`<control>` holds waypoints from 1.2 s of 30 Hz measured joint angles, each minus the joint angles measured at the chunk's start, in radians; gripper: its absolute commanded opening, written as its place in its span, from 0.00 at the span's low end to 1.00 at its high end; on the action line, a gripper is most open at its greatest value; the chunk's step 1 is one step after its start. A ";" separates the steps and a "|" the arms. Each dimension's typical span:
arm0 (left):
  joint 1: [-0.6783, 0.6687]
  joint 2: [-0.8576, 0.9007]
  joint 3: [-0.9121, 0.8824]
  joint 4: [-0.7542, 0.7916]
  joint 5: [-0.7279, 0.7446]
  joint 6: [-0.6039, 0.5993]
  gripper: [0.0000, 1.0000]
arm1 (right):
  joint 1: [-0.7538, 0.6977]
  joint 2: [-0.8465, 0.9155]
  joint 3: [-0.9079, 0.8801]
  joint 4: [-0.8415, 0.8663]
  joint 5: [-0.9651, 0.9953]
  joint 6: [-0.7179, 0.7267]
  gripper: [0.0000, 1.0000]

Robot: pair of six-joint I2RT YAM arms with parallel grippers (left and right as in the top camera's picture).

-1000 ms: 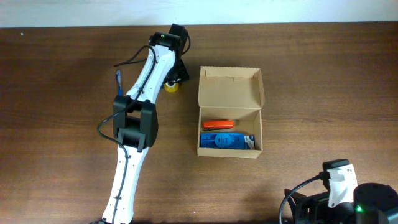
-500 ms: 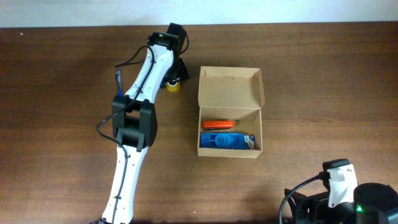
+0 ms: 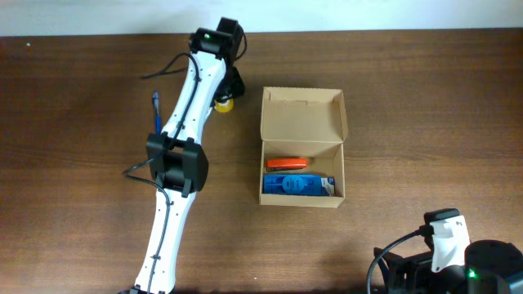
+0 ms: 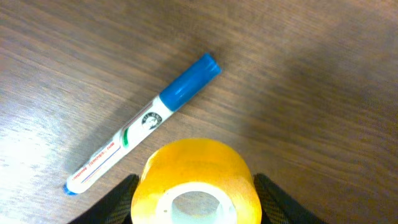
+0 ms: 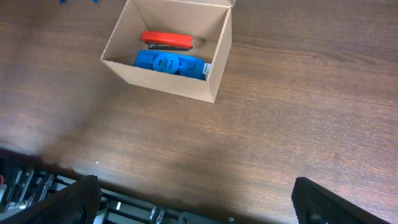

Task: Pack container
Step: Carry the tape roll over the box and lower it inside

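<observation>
Toward the far edge of the table (image 3: 82, 204), left of its middle, I see a blue-capped marker (image 3: 155, 104) lying flat. Near it on the right, my left gripper (image 4: 198, 202) is closed on a yellow tape roll (image 4: 196, 180), one finger against each side. I cannot tell whether the roll is off the wood. The container (image 3: 302, 118) stands right of that hand, close but apart, around the table's middle. Its flap lid is folded back toward the far edge. Inside it, an orange stapler (image 3: 286, 164) lies beside a blue flat box (image 3: 298, 185). At the near right corner, my right gripper (image 5: 193, 186) hangs wide open and empty, with the container beyond it.
</observation>
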 measured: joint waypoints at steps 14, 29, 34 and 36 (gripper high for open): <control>-0.217 -0.081 0.288 -0.129 0.002 0.185 0.21 | 0.000 0.000 0.000 0.000 0.000 0.000 0.99; -0.319 -0.688 -0.651 0.103 -0.236 0.026 0.17 | 0.000 0.000 0.000 0.000 0.000 -0.001 0.99; -0.413 -0.689 -0.722 0.232 -0.164 0.044 0.17 | 0.000 0.000 0.000 0.000 0.000 0.000 0.99; -0.445 -0.689 -0.760 0.300 -0.134 0.071 0.17 | 0.000 0.000 0.000 0.000 0.000 0.000 0.99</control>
